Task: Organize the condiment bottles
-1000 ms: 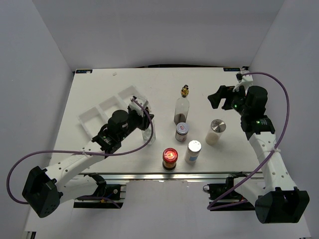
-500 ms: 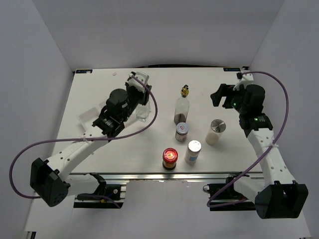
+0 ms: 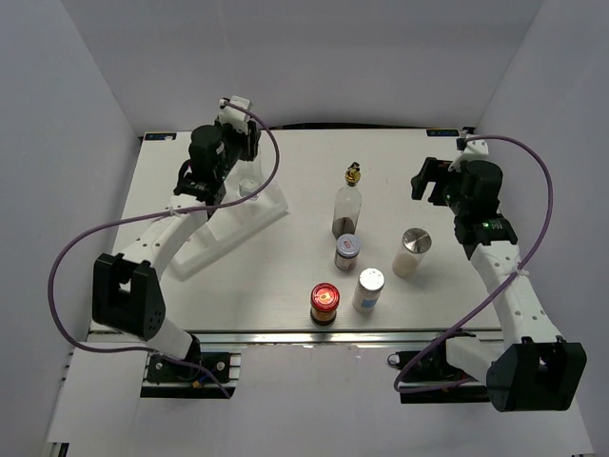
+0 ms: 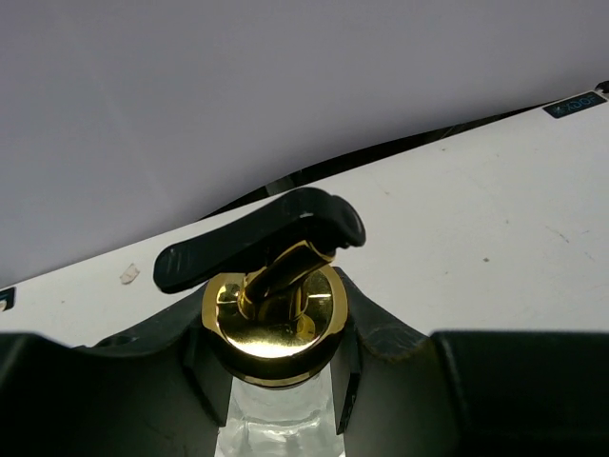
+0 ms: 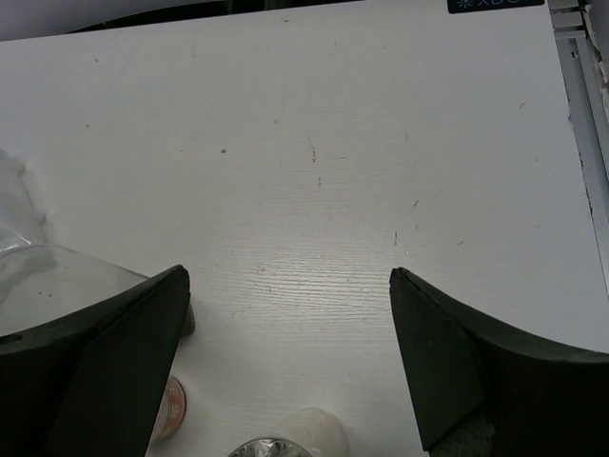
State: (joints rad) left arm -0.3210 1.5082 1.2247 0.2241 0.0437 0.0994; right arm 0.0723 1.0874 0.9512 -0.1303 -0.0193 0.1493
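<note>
My left gripper (image 3: 244,150) is shut on a tall clear glass bottle (image 3: 250,186) and holds it over the far end of the white tray (image 3: 221,238). In the left wrist view the bottle's gold pourer top (image 4: 276,314) sits between my fingers, with the glass neck (image 4: 276,419) below. The second glass bottle (image 3: 349,205), the label-lidded jar (image 3: 346,250), the red-lidded jar (image 3: 324,302) and two silver-capped shakers (image 3: 369,288) (image 3: 412,249) stand mid-table. My right gripper (image 3: 423,181) is open and empty above the table, right of that bottle (image 5: 38,276).
The tray lies diagonally at the left of the table, its compartments partly hidden by my left arm. The table's back edge (image 4: 400,148) is just beyond the held bottle. The right wrist view shows bare tabletop (image 5: 314,190) between my fingers.
My left arm has swung the glass bottle from the table's middle-left to the far back left, over the tray. The right gripper has barely moved.
</note>
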